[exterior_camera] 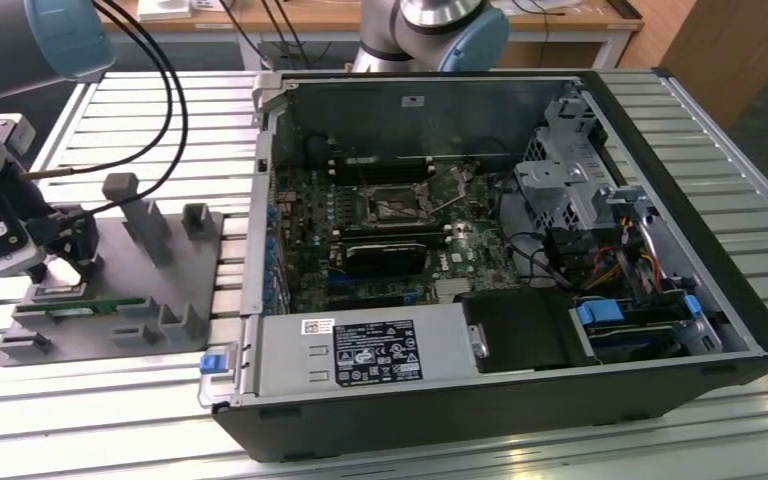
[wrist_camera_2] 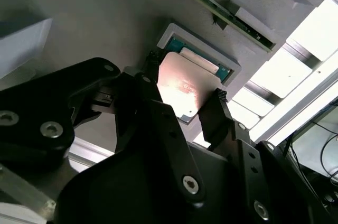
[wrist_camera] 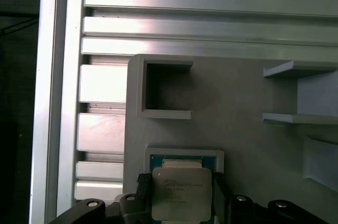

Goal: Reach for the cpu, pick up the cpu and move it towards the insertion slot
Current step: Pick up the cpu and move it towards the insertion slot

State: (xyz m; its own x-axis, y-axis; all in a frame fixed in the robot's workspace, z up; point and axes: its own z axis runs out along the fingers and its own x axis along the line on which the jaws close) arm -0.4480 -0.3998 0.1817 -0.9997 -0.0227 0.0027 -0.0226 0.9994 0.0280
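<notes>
Black fingers (wrist_camera_2: 219, 113) of the gripper (wrist_camera_2: 182, 94) pinch the cpu (wrist_camera_2: 179, 86) by two opposite edges, just above its pale pocket (wrist_camera: 185, 154) in the grey fixture (exterior_camera: 157, 270); that fixture sits on the slatted table (exterior_camera: 91, 400) at the exterior view's left; the slot (exterior_camera: 395, 207) lies well apart, inside the open case (exterior_camera: 678, 200) further right.

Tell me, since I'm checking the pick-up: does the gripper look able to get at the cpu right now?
Yes, it seems so. The gripper is at the cpu, with fingers against two opposite edges, apparently gripping it just above its pocket in the grey fixture. Nothing covers its top.
</notes>
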